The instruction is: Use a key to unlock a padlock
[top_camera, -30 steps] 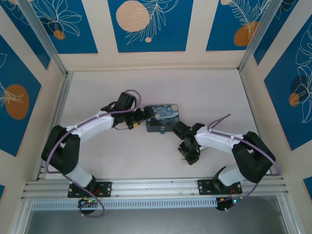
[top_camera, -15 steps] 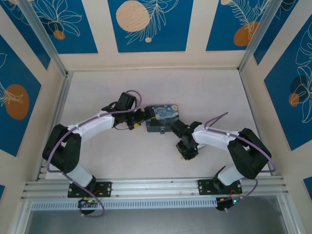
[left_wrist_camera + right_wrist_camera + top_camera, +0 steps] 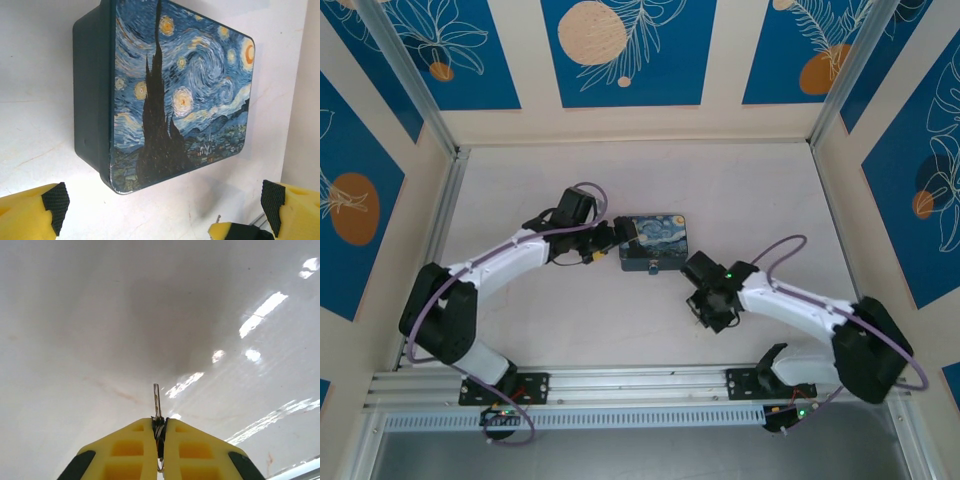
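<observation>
My right gripper (image 3: 713,309) is low over the table, in front and to the right of the blue painted tin (image 3: 654,241). In the right wrist view its yellow jaws (image 3: 160,424) are shut on the key (image 3: 156,399). The thin silvery blade sticks out past the fingertips above the white table. My left gripper (image 3: 613,240) sits at the tin's left end, open wide, with nothing between its black pads (image 3: 56,200). The tin (image 3: 180,90) lies just beyond them. A tiny dark bit at the tin's near edge may be the padlock; it is too small to tell.
The white table (image 3: 750,190) is walled on three sides by blue and cream panels. An aluminium rail (image 3: 640,382) carries both arm bases along the near edge. Purple cables loop off both arms.
The right gripper has shut on the key. Its elbow swung out to the right and its wrist shifted slightly. The left arm has stayed almost still.
</observation>
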`<state>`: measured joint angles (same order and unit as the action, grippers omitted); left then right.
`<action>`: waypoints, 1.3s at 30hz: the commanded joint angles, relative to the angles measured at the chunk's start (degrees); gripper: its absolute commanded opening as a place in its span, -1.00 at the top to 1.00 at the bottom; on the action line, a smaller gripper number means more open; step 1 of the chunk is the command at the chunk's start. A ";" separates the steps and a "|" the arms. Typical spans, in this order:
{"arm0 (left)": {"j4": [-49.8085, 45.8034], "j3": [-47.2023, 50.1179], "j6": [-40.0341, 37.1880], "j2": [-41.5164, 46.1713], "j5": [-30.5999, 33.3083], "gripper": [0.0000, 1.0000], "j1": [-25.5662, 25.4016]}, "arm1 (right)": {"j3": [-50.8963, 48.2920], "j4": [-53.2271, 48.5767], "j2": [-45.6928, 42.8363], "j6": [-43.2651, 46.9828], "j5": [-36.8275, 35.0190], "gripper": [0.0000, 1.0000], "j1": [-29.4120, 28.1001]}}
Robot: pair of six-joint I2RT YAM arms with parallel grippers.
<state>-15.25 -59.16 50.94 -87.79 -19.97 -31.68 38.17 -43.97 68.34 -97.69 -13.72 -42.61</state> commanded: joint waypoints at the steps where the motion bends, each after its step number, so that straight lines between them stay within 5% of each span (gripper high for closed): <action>1: 2.85 1.86 1.25 2.95 -1.73 -1.00 -0.41 | -2.03 -0.39 -8.10 1.50 -1.75 1.00 2.87; 5: 9.10 4.32 2.63 5.50 -3.48 -1.00 -0.96 | -0.18 0.81 -12.14 5.21 1.20 1.00 9.45; 11: 11.05 4.75 -1.36 9.10 -3.68 -0.87 -3.28 | 9.87 0.90 -6.16 11.75 7.59 1.00 17.83; 26: 16.08 0.04 -8.84 3.40 2.31 0.05 -12.36 | 27.57 3.53 12.07 9.83 15.64 1.00 19.06; 39: 22.66 -3.80 -12.38 -4.63 7.13 0.01 -16.88 | 29.72 4.13 14.19 8.66 15.82 1.00 18.32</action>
<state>4.21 -60.27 40.07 -90.52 -14.59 -47.70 66.54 -39.46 82.00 -88.03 0.51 -23.90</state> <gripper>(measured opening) 0.495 0.072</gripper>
